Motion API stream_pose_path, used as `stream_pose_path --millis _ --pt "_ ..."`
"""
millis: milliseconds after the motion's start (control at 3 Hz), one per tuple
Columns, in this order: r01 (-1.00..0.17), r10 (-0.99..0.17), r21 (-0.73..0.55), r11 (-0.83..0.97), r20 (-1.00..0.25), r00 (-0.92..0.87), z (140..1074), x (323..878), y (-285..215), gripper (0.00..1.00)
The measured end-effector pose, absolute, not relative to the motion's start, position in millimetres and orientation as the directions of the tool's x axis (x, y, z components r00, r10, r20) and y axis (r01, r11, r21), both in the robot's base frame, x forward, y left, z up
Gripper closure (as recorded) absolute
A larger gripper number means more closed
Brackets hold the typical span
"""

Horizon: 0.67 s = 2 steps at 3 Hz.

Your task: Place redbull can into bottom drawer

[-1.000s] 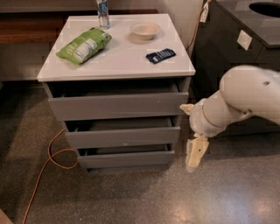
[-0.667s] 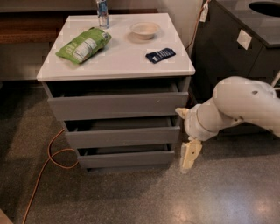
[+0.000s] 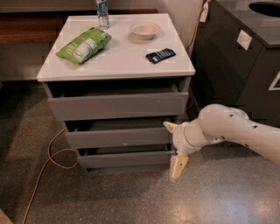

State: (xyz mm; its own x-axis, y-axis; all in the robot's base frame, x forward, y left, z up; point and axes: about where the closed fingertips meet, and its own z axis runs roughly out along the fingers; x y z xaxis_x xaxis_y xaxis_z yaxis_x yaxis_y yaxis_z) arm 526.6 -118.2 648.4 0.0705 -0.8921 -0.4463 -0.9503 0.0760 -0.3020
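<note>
The redbull can point(image 3: 103, 13) stands upright at the back edge of the white cabinet top point(image 3: 127, 59), its top cut off by the frame. The bottom drawer point(image 3: 124, 159) is the lowest of three grey fronts and stands slightly pulled out. My gripper point(image 3: 174, 147) hangs on the white arm at the cabinet's lower right, level with the middle and bottom drawers. Its cream fingers point(image 3: 178, 166) are spread apart and hold nothing. One fingertip is at the right end of the middle drawer's front.
A green bag point(image 3: 84, 45), a white bowl point(image 3: 145, 29) and a flat dark-blue packet point(image 3: 160, 55) lie on the top. An orange cable point(image 3: 49, 159) loops on the floor at the left. A dark grey cabinet point(image 3: 238, 61) stands to the right.
My arm and gripper have moved left, from beside the cabinet to the right ends of the lower drawer fronts. The things on the top have not moved.
</note>
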Motion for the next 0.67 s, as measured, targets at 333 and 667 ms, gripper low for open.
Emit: stream_pose_path --millis 333,667 --pt "-0.946 -0.881 -0.320 0.045 -0.460 0.113 623 531 -113 0.00" --pt "-0.943 -0.856 -0.331 0.023 -0.494 0.152 601 535 -111 0.00"
